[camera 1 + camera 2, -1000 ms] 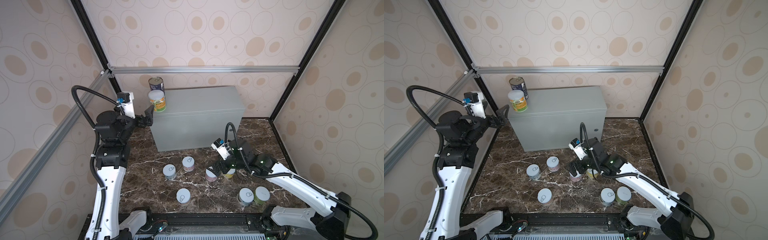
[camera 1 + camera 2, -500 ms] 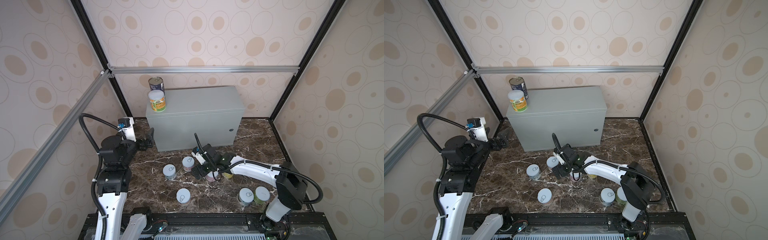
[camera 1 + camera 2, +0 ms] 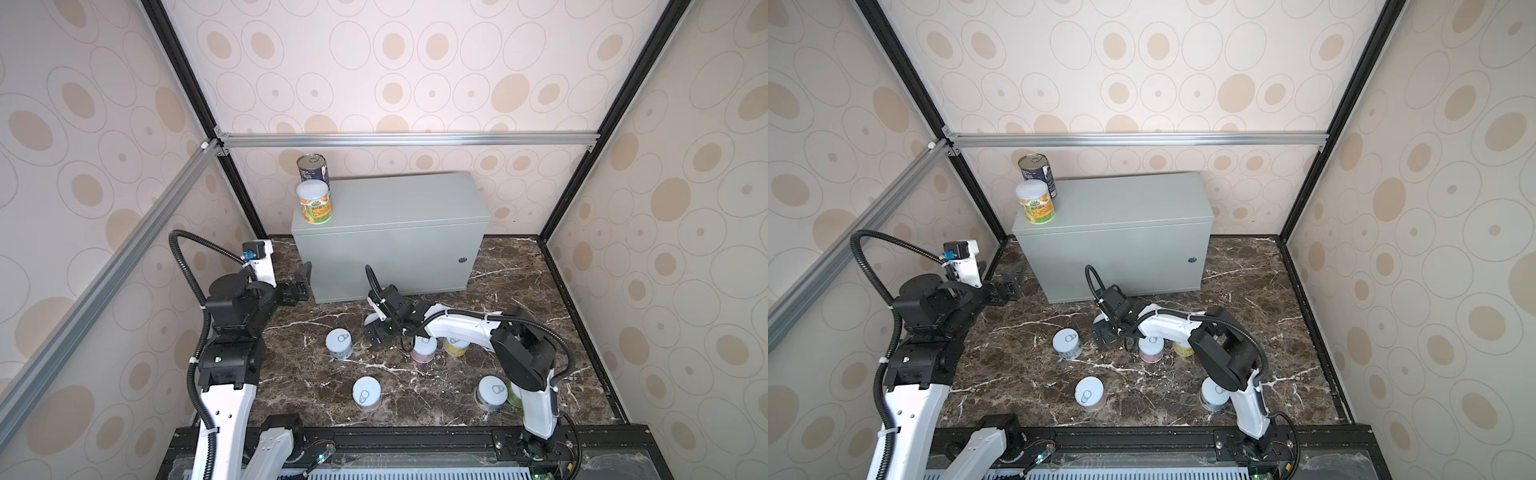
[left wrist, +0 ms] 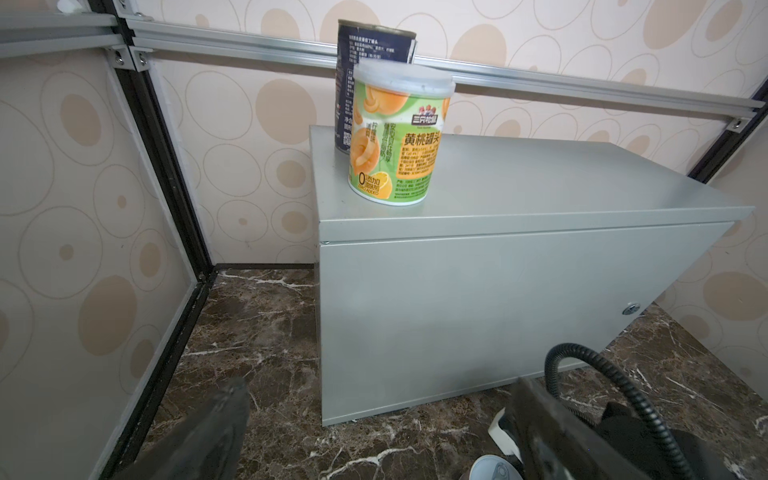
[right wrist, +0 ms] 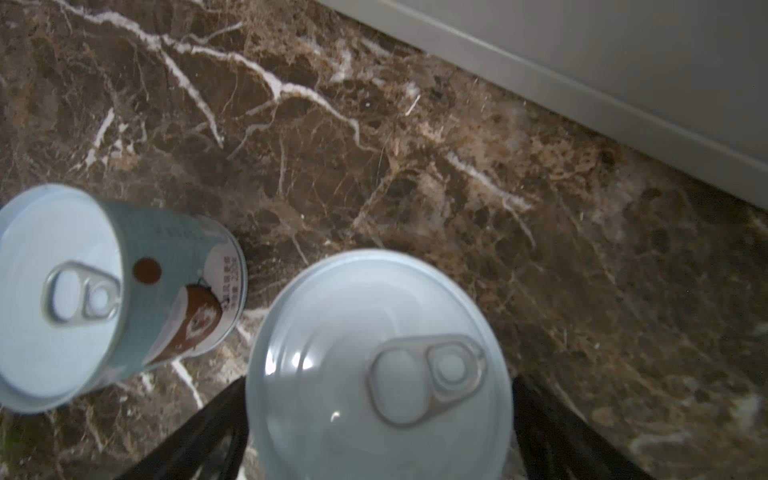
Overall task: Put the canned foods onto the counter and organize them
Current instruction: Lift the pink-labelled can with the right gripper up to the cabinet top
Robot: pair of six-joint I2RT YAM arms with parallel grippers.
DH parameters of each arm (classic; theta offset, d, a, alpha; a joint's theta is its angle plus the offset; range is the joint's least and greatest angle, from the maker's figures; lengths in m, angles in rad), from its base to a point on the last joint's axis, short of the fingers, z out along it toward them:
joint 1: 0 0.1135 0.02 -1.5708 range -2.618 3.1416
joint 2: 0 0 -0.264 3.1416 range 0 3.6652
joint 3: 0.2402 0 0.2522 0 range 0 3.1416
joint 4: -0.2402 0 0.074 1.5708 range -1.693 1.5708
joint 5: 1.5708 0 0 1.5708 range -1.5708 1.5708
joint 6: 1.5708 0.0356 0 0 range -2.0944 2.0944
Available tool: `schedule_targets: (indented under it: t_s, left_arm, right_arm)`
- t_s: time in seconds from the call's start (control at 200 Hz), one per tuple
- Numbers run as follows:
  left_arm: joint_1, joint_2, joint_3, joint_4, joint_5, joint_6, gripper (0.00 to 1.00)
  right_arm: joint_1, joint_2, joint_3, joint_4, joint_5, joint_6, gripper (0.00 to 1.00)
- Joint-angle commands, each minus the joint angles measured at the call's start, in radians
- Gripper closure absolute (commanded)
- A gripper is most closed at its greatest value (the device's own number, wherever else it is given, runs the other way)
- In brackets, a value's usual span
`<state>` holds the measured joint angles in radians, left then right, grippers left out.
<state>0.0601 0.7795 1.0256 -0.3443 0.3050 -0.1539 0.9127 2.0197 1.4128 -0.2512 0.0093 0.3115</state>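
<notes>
Your left arm is folded at the elbow with the forearm about level. The left hand hovers above the marble surface, just off the left front corner of the grey worktop, its fingers spread wide with nothing between them. Your right arm lies low, stretched from the front right toward the middle with the wrist bent down. The right hand sits over a pale-lidded can near the worktop's front. Its fingers stand one on each side of that can, close to its wall, and you cannot tell whether they press on it. Count nine cans, all upright. Two are on the worktop's left end: a dark-blue can at the back and an orange-labelled can just before it. Seven are on the marble: the one under the right hand, a teal can beside it, a pink can and a yellow can side by side beneath the right forearm, a lone front can, and a white-lidded can next to a green can. Both top views hide most of the straddled can under the hand, while the right wrist view gives you its whole pull-tab lid. Only the left wrist view shows the peach picture on the orange label, and it shows the round lock on the worktop's front up close. The green can shows in a top view only as a sliver by the right arm.
</notes>
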Motion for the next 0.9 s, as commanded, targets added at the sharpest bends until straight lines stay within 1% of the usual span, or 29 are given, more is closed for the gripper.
schedule_targets:
  t_s: [0.0, 0.215, 0.35, 0.425, 0.51, 0.615, 0.69, 0.79, 0.85, 0.895]
  left_arm:
    - [-0.007, -0.013, -0.002, 0.020, 0.017, -0.011, 0.02]
    - [-0.011, -0.014, -0.003, 0.022, 0.017, -0.011, 0.02]
    - [-0.011, -0.006, -0.008, 0.036, 0.048, -0.021, 0.02]
    - [-0.013, -0.002, -0.013, 0.056, 0.121, -0.019, 0.02]
    - [-0.021, 0.011, -0.024, 0.089, 0.273, -0.024, 0.02]
    - [-0.046, 0.040, -0.029, 0.106, 0.401, -0.027, 0.02]
    - [-0.081, 0.056, -0.025, 0.100, 0.443, -0.007, 0.02]
    - [-0.138, 0.084, -0.008, 0.068, 0.470, 0.033, 0.02]
    - [-0.174, 0.102, -0.001, 0.056, 0.477, 0.052, 0.02]
    - [-0.204, 0.106, 0.001, 0.055, 0.458, 0.060, 0.02]
  right_arm:
    - [0.001, 0.037, 0.045, 0.001, 0.039, 0.017, 0.05]
    - [0.000, 0.046, 0.060, -0.006, 0.067, 0.004, 0.18]
    - [0.002, 0.013, 0.046, -0.008, 0.076, -0.022, 0.29]
    - [0.002, -0.033, 0.019, 0.010, 0.072, -0.047, 0.33]
    - [0.002, -0.097, -0.005, 0.004, 0.054, -0.077, 0.36]
    - [0.001, -0.189, -0.022, -0.052, 0.021, -0.110, 0.39]
    - [-0.001, -0.265, -0.032, -0.107, 0.006, -0.131, 0.40]
    - [-0.010, -0.368, -0.035, -0.185, -0.028, -0.162, 0.40]
    - [-0.024, -0.433, -0.032, -0.226, -0.065, -0.173, 0.40]
    - [-0.037, -0.480, -0.031, -0.246, -0.082, -0.178, 0.40]
